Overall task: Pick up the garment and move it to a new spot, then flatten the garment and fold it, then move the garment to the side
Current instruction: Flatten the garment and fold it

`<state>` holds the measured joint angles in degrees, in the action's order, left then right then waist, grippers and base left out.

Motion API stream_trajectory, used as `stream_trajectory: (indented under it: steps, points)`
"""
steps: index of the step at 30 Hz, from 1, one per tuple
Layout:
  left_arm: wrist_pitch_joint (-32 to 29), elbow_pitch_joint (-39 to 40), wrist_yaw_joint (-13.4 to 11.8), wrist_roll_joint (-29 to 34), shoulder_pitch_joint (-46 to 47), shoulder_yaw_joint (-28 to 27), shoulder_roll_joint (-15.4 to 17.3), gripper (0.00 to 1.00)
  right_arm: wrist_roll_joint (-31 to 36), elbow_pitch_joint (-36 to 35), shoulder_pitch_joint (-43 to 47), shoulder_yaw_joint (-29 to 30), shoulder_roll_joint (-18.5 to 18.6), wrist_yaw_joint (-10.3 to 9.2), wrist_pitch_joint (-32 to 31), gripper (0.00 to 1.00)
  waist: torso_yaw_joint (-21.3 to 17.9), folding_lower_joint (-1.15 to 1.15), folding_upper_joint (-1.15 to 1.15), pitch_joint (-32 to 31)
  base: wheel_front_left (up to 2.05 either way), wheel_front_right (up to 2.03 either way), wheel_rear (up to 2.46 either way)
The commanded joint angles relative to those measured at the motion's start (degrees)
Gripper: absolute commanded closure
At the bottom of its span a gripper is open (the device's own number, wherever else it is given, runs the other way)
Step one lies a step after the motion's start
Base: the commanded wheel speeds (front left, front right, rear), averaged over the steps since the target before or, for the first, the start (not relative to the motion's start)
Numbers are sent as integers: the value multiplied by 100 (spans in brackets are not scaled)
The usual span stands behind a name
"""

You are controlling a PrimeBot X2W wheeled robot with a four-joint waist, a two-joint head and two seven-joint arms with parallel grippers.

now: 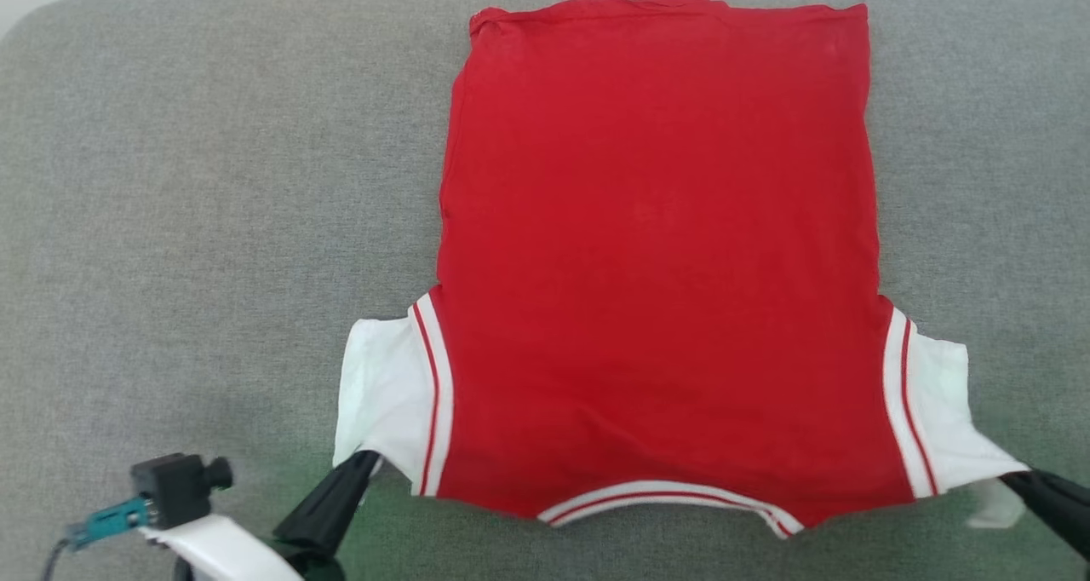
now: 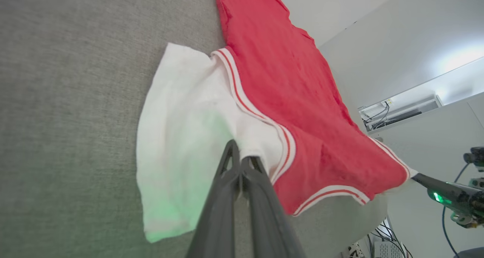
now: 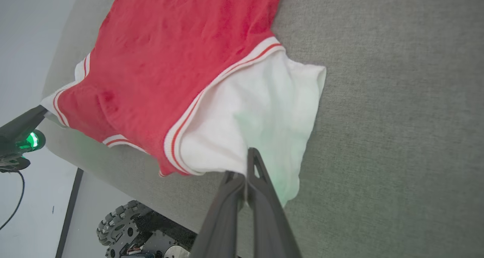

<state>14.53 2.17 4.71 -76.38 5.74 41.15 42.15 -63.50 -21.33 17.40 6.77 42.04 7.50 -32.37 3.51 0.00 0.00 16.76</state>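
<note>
A grey woven fabric surface [image 1: 170,181] stretches out under a pale wall. At lower left, beside a small black wrist camera [image 1: 174,483], the left end effector [image 1: 364,460] has its dark fingers pressed together on a white sleeve corner. The red jersey-style garment [image 1: 656,249] with striped trim lies flat mid-surface, plain side up, collar nearest the robot. At far right, the right end effector [image 1: 1013,479] pinches the other sleeve's corner.

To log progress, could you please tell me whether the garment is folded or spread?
Spread: the garment lies flat, plain red side up, both white sleeves out.
</note>
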Motion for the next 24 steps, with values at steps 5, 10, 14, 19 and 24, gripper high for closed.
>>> stream_trajectory:
  steps: [5, 10, 14, 19, 24]
  points:
    - [-31, -483, 88, 166, 291, 159, -373, 100, 388, 648, -527, -460, -198, -3, -253, 100, -8, 0, 0, 8, 0, 0, 0]
    - [0, -712, 174, 242, 406, 208, -597, 100, 914, 1308, -923, -957, -343, -3, -201, 100, 31, 0, 0, 49, 0, 0, 0]
    - [13, -767, 217, 300, 453, 233, -689, 100, 1196, 1659, -1145, -1253, -410, -3, -65, 100, 67, 0, 0, 68, 0, 0, 0]
    - [32, -727, 239, 399, 473, 204, -725, 100, 1163, 1683, -1335, -1260, -407, -3, 207, 0, 117, 0, 0, 90, 0, 0, 0]
    - [53, -612, 260, 496, 442, 168, -772, 100, 867, 1163, -1148, -704, -132, -3, 173, 0, 234, 0, 0, 83, 0, 0, 0]
